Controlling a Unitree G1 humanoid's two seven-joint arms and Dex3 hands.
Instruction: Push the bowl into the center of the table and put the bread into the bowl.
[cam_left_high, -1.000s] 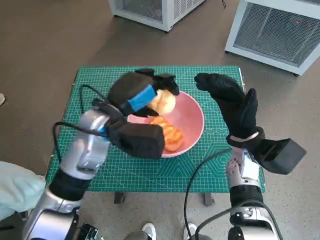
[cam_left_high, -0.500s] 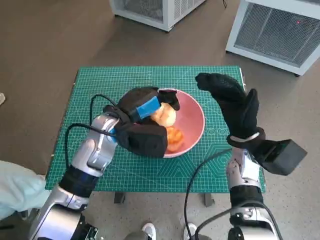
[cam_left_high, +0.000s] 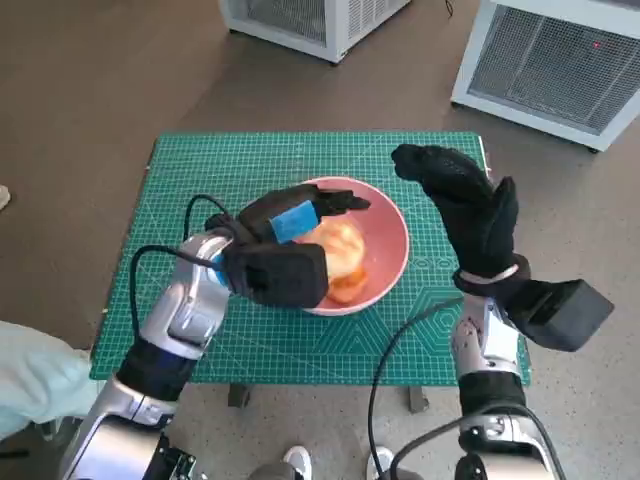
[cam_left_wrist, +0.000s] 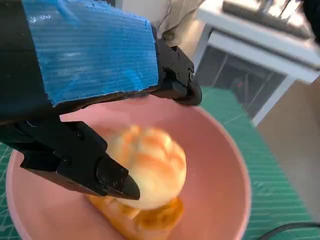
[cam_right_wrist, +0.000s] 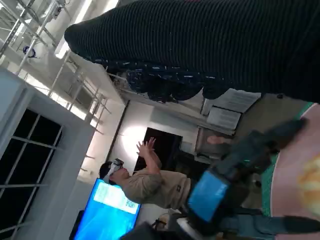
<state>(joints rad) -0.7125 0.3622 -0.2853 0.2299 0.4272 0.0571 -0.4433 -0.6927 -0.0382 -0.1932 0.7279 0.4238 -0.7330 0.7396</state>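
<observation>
Bread (cam_left_high: 338, 243) lies in the pink bowl (cam_left_high: 385, 232) near the middle of the green table (cam_left_high: 200, 165), with the left robot hand (cam_left_high: 290, 225) spread over it.

Nearest, at about 7 o'clock from the bowl, the left forearm rises to the left robot hand (cam_left_wrist: 85, 65); its fingers (cam_left_wrist: 107, 177) are apart above the pale bun, holding nothing, though whether a fingertip touches the bread cannot be told. A second, orange piece (cam_left_wrist: 145, 220) sits under the bun. At 3 o'clock of the bowl, the right robot hand (cam_left_high: 470, 205) stands upright above the table, fingers loosely extended, empty, clear of the rim. Farther off, in the right wrist view, a person (cam_right_wrist: 150, 182) raises both hands.
</observation>
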